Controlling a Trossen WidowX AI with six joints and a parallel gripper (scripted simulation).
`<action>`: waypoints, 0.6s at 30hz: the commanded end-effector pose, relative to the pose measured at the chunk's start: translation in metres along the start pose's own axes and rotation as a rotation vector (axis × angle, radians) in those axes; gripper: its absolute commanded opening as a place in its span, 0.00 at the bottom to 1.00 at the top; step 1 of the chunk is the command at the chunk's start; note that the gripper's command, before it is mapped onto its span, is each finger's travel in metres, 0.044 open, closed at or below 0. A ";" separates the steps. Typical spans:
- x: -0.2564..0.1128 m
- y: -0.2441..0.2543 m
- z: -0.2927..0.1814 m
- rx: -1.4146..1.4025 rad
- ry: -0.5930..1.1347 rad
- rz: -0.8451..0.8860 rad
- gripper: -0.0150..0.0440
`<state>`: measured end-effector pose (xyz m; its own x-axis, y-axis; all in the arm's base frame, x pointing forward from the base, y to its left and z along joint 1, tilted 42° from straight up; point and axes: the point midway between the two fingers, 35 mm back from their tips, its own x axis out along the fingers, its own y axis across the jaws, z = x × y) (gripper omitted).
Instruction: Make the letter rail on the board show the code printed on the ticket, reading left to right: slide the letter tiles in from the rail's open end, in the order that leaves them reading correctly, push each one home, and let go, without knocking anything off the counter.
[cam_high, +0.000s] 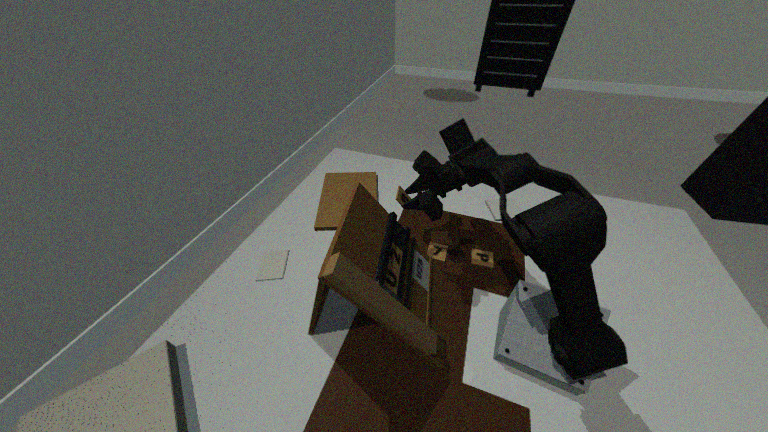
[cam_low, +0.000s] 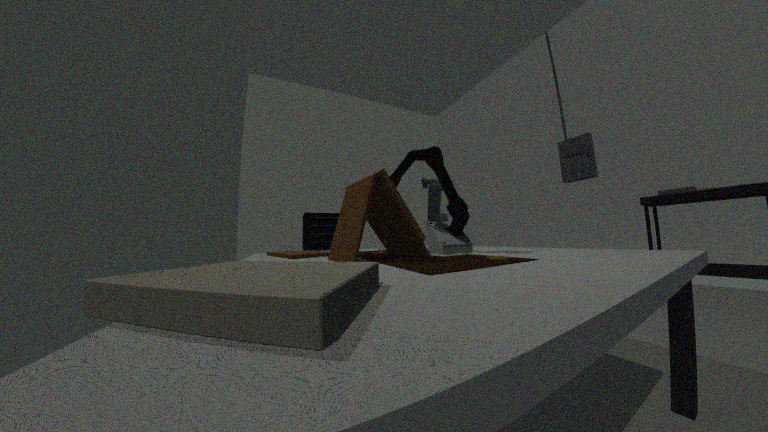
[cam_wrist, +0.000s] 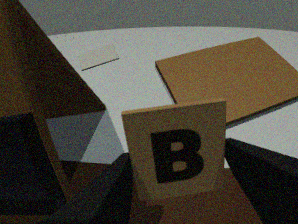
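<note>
My gripper (cam_high: 406, 199) (cam_wrist: 177, 152) is shut on the B tile (cam_high: 401, 195) (cam_wrist: 140, 175), which stands upright between the fingertips with its letter facing the wrist camera. They are above and beyond the upper end of the dark rail (cam_high: 392, 221) in the top view. The rail is on the sloping wooden board (cam_high: 358, 228) (cam_low: 400, 228). A Z tile (cam_high: 396, 256) and a U tile (cam_high: 390, 283) sit in its lower part. The ticket (cam_high: 421, 271) is beside the rail; its code is too blurred to read. The P tile (cam_high: 482, 257) and another tile (cam_high: 437, 251), letter unclear, lie on the brown surface.
A flat wooden slab (cam_high: 346, 198) (cam_wrist: 225, 70) lies behind the board. A pale card (cam_high: 272, 265) (cam_wrist: 100, 56) lies to its left. A thick beige block (cam_high: 107, 392) (cam_low: 230, 279) is at the near left. The robot's grey base (cam_high: 515, 335) stands right of the board.
</note>
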<state>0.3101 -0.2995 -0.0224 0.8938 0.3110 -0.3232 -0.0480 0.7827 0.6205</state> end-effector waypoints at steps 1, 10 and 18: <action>-0.001 0.004 0.002 0.001 -0.003 0.003 0.25; -0.001 0.009 0.002 0.002 -0.003 0.003 0.25; -0.001 0.013 0.002 0.002 -0.003 0.003 0.25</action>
<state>0.3099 -0.2926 -0.0161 0.8941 0.3124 -0.3208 -0.0500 0.7816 0.6218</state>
